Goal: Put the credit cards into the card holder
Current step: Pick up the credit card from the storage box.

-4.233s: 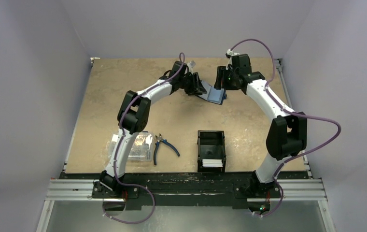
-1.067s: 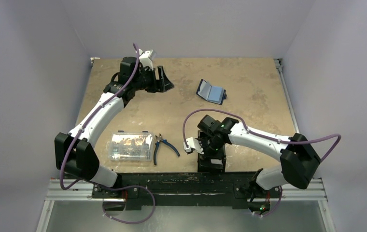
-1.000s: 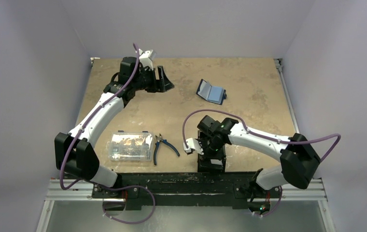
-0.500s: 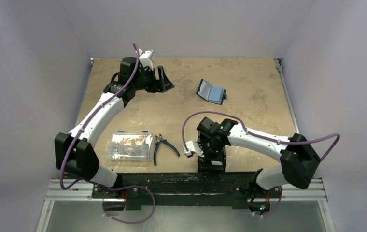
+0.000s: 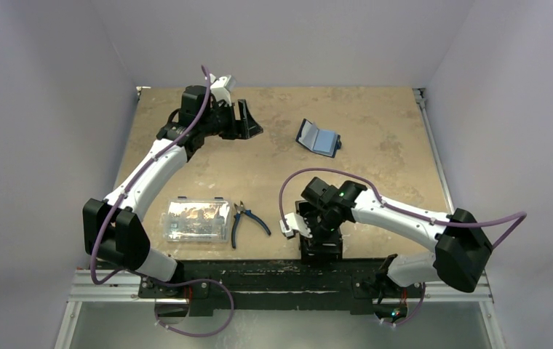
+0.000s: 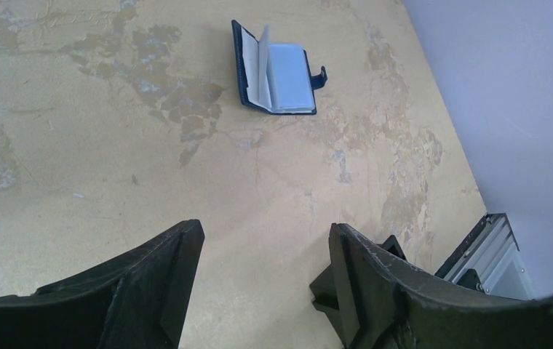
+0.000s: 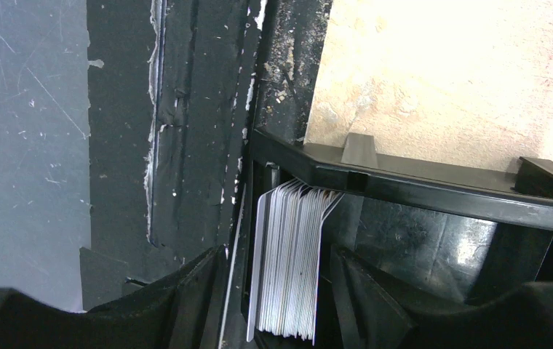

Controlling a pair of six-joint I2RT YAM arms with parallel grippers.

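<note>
Right claw (image 7: 275, 273): open, flanking credit cards (image 7: 288, 269) in black tray (image 7: 434, 193), holding nothing
Left claw (image 6: 263, 276): open, empty
Grip: take one end card, lift straight

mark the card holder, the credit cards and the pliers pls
card holder (image 6: 288, 76): left wrist view, on its pale inner panel.
credit cards (image 7: 288, 269): right wrist view, on the edges of the upright stack.
pliers (image 5: 257, 222): top external view, on a blue handle.
</note>
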